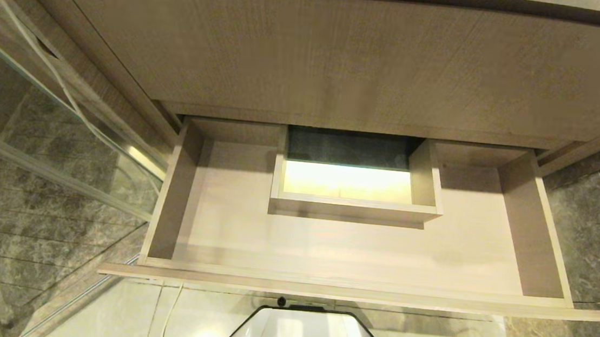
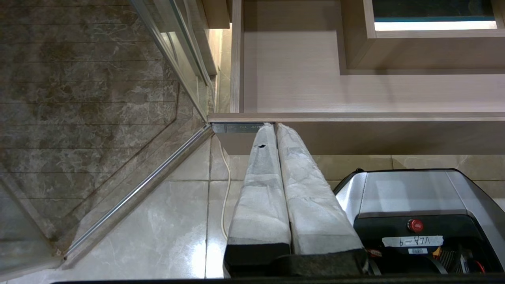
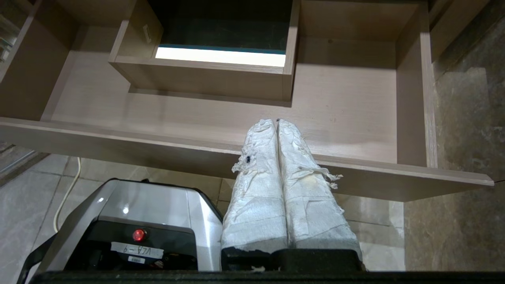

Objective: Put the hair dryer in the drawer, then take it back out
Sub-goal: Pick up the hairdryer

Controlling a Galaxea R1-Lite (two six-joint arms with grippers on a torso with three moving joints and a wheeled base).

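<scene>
The light wood-grain drawer point(image 1: 325, 247) stands pulled out below the vanity, and nothing lies on its floor. A boxed cut-out point(image 1: 354, 206) sits at the middle of its back. The hair dryer is out of view. Neither arm shows in the head view. In the left wrist view my left gripper point(image 2: 275, 125) is shut and empty, its white-wrapped fingers point(image 2: 260, 185) pressed together below the drawer's point(image 2: 355, 117) front edge near its left end. In the right wrist view my right gripper point(image 3: 276, 122) is shut and empty in front of the drawer point(image 3: 118, 136), towards its right half.
A taller wood panel point(image 1: 342, 58) rises above the drawer. A glass shower screen point(image 1: 37, 129) and its metal floor rail point(image 2: 138, 189) stand to the left. My base's silver and black housing point(image 1: 307, 335) sits under the drawer front, and a white cord point(image 2: 225, 189) runs along the floor tiles.
</scene>
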